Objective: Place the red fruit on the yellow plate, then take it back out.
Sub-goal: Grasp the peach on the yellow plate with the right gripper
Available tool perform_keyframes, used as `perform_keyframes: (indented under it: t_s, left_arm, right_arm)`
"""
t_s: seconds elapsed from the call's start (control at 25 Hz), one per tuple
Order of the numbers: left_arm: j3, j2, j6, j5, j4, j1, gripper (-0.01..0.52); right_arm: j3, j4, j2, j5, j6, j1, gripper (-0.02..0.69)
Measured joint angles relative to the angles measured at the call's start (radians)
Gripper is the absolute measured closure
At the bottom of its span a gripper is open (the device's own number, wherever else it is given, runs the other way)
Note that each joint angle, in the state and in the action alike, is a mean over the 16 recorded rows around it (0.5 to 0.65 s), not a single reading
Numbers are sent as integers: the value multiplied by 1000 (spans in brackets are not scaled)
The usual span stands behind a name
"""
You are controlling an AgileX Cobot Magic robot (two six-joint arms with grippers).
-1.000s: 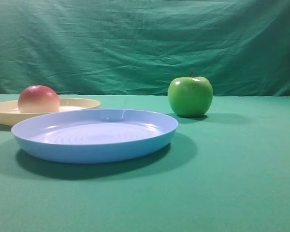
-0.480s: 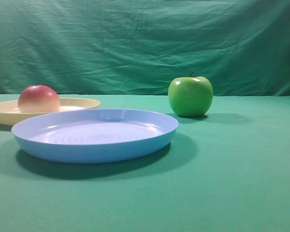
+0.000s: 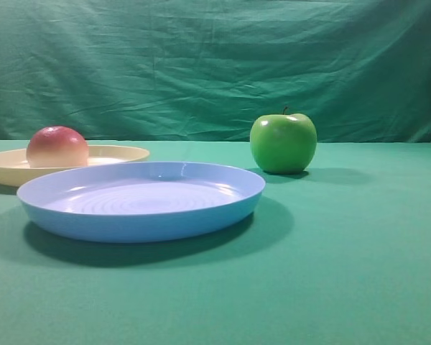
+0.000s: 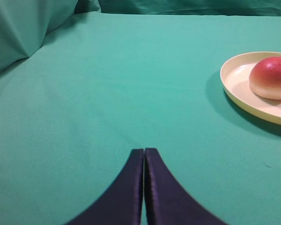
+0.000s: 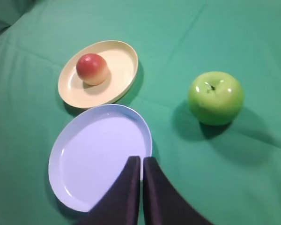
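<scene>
While both arms sit up off the green surface (image 3: 345, 273), neither one has anything in it. Left gripper (image 4: 144, 154) has its two dark fingers pressed flat together, no gap at all, pointing out over bare cloth. Right gripper (image 5: 141, 161) is the same deal, fingers closed tight against each other, hanging above the near rim of the blue plate (image 5: 98, 159).

The red fruit (image 3: 57, 147) is sitting on the yellow plate (image 3: 122, 153), toward that plate's left side in the high view, touching nothing else. From the left wrist camera the red fruit (image 4: 270, 78) is well ahead of the gripper and off to the right. From the right wrist view it's well apart too, past the blue plate. Green apple (image 3: 283, 142) stands on its own, stem up, right of both plates.
</scene>
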Motion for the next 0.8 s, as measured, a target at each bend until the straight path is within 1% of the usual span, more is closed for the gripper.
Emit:
perform_keyframes:
  t_s: [0.24,0.44,0.6,0.8]
  left_arm:
    - [0,0,0,0,0,0,514]
    - [0,0,0,0,0,0,514]
    - [0,0,0,0,0,0,514]
    - [0,0,0,0,0,0,514]
  right_arm:
    - [-135,44,175,-35,-87,86,665]
    - [-295,-13,317,-52,-93,171,665]
    - [-453,-133,435,-50,-16,241,665]
    - [-676,-350,595,-21,153,335,665]
